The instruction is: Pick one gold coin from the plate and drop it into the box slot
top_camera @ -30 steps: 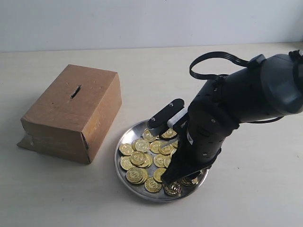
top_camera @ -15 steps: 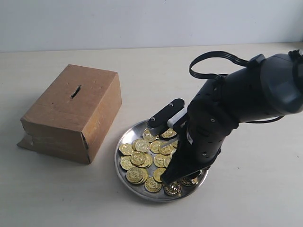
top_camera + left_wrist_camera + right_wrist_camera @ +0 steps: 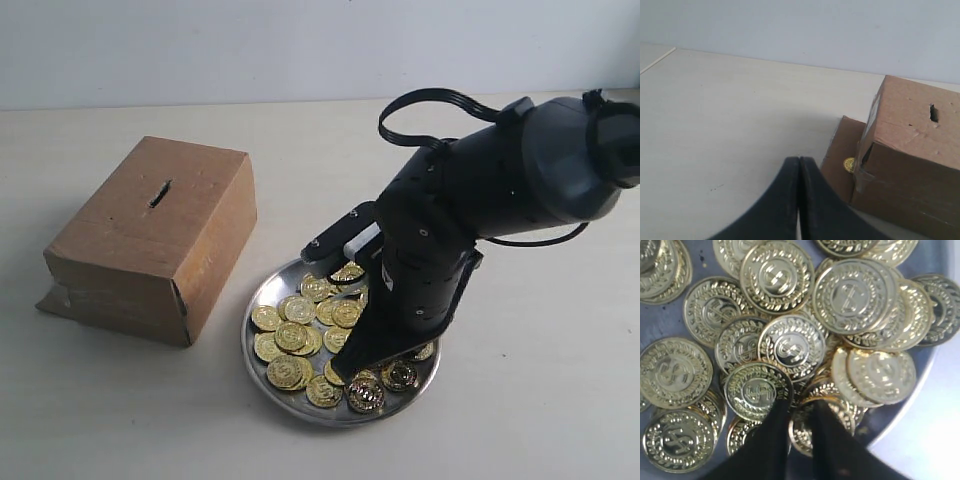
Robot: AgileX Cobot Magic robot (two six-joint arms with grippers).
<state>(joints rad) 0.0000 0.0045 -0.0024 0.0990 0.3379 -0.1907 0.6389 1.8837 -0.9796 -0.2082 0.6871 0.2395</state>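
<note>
- We read only one sign: a "$" stamped mid-face on the gold coins (image 3: 777, 275), each inside a leafy wreath border. The right wrist view shows it sharp on most face-up coins.
- In the exterior view, the coins at 7 to 10 o'clock on the plate (image 3: 268, 290) carry a raised mark, too small for us to read.
- In the left wrist view, a small round yellow disc (image 3: 849, 164) lies on the cardboard flap (image 3: 837, 150) sticking out at the box's (image 3: 140, 240) 8 o'clock. We can't read its face.
</note>
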